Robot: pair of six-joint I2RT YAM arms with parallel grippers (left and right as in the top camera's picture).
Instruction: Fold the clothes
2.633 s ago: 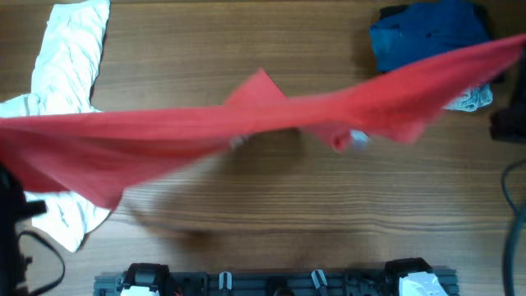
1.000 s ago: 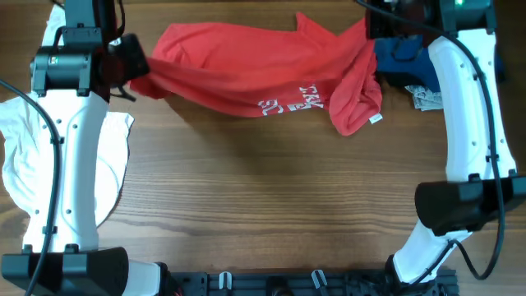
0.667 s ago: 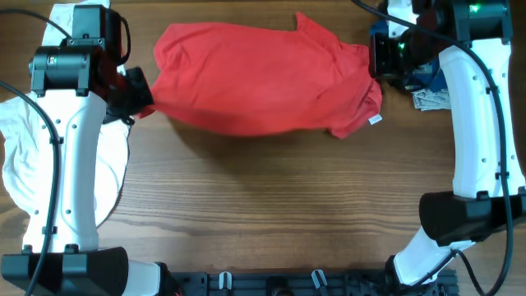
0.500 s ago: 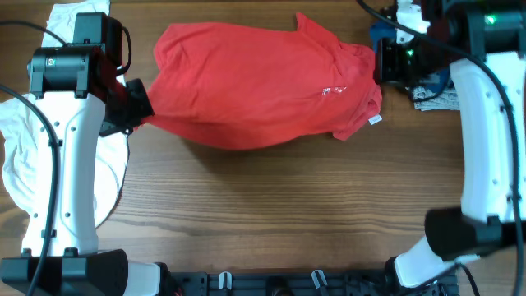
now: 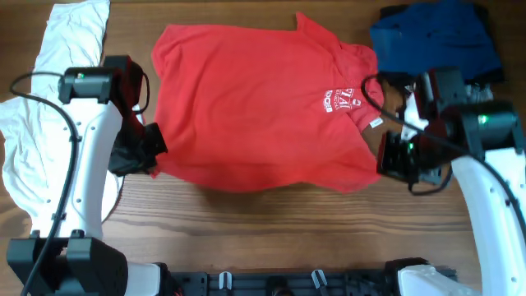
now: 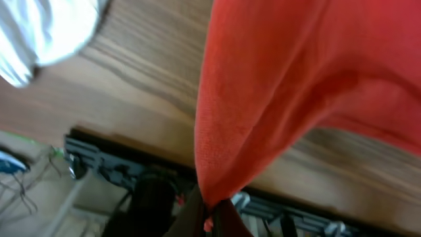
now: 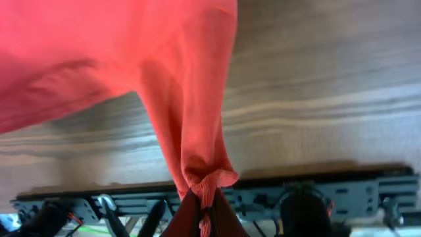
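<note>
the red t-shirt is spread out with its far part on the far middle of the table and its near edge held up in the air, with its white lettering facing up on the right side. the left gripper is clamped tight on the shirt's near left corner; in the left wrist view the cloth narrows to a pinched point between the closed fingers. the right gripper is clamped on the near right corner, with cloth bunched at its fingertips. a white shirt lies at the left, partly under the left arm. a dark blue piece sits at the far right.
</note>
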